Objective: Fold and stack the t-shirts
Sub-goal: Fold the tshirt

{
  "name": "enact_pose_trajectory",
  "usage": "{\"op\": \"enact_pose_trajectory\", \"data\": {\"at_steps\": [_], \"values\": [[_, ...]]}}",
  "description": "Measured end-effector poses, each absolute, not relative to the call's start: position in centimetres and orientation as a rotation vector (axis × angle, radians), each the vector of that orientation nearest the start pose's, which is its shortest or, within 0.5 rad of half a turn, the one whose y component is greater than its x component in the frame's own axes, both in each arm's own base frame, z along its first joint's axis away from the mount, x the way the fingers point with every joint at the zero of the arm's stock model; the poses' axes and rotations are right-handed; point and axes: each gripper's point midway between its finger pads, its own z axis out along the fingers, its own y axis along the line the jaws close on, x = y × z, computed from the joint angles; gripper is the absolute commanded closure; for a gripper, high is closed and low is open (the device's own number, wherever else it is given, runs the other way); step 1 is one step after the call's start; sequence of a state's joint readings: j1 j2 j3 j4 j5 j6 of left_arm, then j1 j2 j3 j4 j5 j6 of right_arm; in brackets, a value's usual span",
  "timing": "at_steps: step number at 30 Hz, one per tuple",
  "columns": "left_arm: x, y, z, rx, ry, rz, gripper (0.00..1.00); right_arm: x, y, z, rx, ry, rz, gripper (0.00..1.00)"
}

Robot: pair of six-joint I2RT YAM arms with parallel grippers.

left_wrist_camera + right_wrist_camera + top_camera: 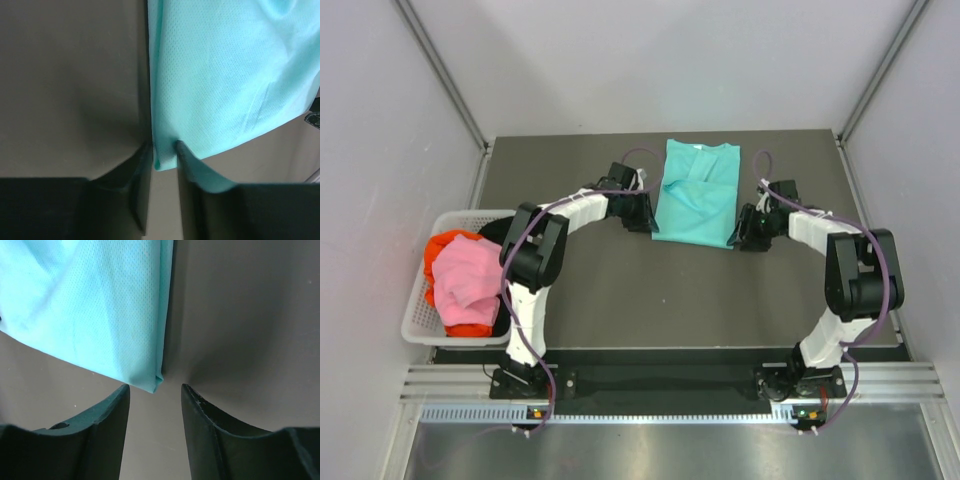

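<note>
The teal t-shirt point(695, 195), folded narrow, lies flat on the desk point(620, 290) toward 12 o'clock. The left tool point(162, 145) sits at its 7 o'clock corner, fingers close about the folded edge, though I cannot tell whether they pinch it. The right tool point(155, 386) stands half open at the 5 o'clock corner, holding nothing. At 9 o'clock the pink t-shirt point(465, 280), red-orange t-shirt point(450, 245) and black t-shirt point(495, 228) are heaped in a white basket point(415, 335).
</note>
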State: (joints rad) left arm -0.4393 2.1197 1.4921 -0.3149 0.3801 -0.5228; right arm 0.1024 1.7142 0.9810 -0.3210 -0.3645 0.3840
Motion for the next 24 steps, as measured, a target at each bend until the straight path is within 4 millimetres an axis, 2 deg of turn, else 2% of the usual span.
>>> {"op": "enact_pose_trajectory", "data": {"at_steps": [2, 3, 4, 7, 11, 14, 24], "values": [[41.1, -28.8, 3.5, 0.053, 2.643, -0.852, 0.83, 35.4, 11.4, 3.4, 0.23, 2.635, 0.644, 0.62], [41.0, -28.8, 3.4, 0.053, 2.648, -0.858, 0.89, 35.5, 11.4, 3.4, 0.224, 2.629, 0.647, 0.67], [40.9, -28.9, 3.4, 0.053, 2.651, -0.869, 0.99, 35.6, 11.5, 3.3, 0.213, 2.622, 0.651, 0.81], [40.8, -29.1, 3.1, 0.056, 2.655, -0.887, 1.0, 35.7, 11.7, 3.4, 0.192, 2.612, 0.665, 1.0], [40.4, -29.1, 3.0, 0.035, 2.655, -0.904, 1.0, 35.3, 11.7, 2.9, 0.19, 2.612, 0.672, 1.0], [39.2, -28.9, 2.9, -0.004, 2.67, -0.913, 1.0, 33.8, 11.6, 2.3, 0.203, 2.628, 0.671, 1.0], [30.3, -28.6, 2.6, -0.014, 2.769, -0.854, 1.0, 27.7, 10.4, 2.6, 0.22, 2.656, 0.59, 1.0]]}}
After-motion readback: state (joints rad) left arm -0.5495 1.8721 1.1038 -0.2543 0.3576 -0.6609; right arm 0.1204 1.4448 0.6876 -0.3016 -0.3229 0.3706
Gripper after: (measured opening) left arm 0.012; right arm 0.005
